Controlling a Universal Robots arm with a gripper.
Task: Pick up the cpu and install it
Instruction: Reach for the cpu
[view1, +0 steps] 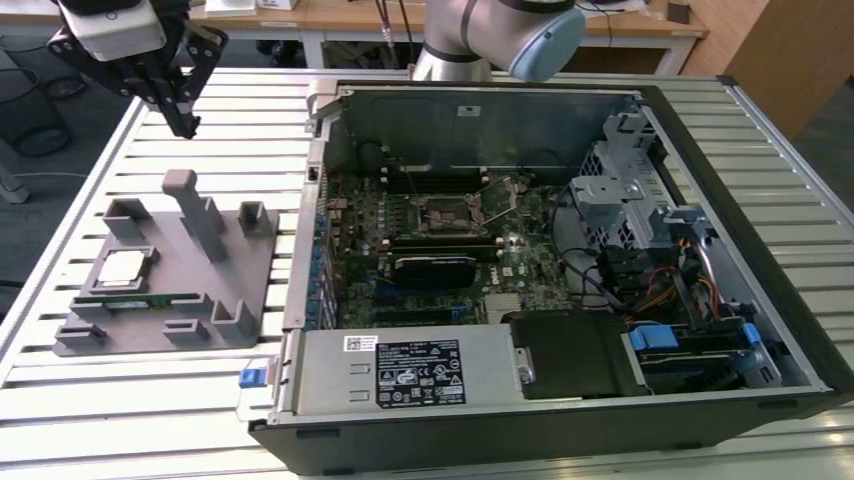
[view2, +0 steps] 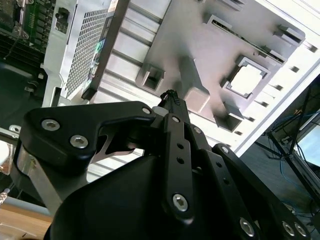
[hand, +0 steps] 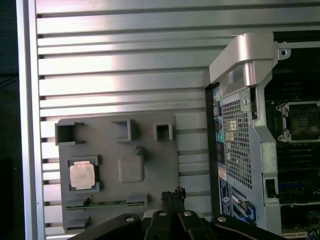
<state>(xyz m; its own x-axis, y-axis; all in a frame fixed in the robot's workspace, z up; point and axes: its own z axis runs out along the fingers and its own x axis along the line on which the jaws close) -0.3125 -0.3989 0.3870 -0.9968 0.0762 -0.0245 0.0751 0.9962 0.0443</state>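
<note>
- cpu (view1: 123, 268) is not in the gripper (view1: 184, 122). The black fingers look pressed together to a point with nothing between them, hanging in the air above the slatted table (view1: 160, 400).
- Under the arm sits a grey holder (view1: 234, 330) with posts and pockets. In both wrist views the closed tip hovers over it, touching nothing.
- In the first wrist view the chip (hand: 81, 176) lies flat in a square pocket of that holder, well apart from the fingertips.
- A long green memory stick (view1: 147, 300) lies in a slot just beside the chip's pocket.
- Further off, to the exterior view's right, the open computer case (view1: 534, 90) rests on its side. The square socket (view1: 450, 212) on the board looks unfilled.
- I'd judge the chip light, thin and quite stiff. The smooth metal top is likely slippery, and the underside should not be scraped or dropped.
- The best hold seems to be on two opposite edges, where the pocket walls leave the rim exposed, keeping it level.
- It looks like a small flat square with a pale silver-grey top that catches the light and a thin darker rim.
</note>
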